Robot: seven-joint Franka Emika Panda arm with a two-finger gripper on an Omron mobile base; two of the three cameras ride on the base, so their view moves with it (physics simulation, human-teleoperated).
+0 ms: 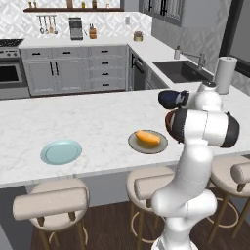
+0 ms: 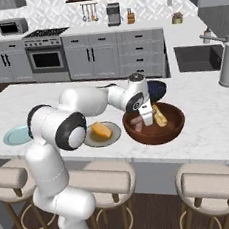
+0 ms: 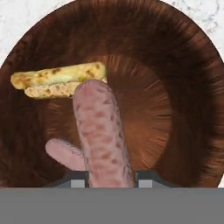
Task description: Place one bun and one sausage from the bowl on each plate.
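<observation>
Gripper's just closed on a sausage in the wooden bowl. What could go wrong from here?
1. The gripper holds the sausage near one end, so it may pivot or slip on the lift.
2. The second sausage lies against the held one and could be dragged along.
3. The grey plate already holds a bun; setting the sausage down carelessly could knock it. The blue plate is bare.

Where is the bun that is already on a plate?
The bun lies on the grey plate near the counter's front edge, between the light blue plate and the wooden bowl.
</observation>
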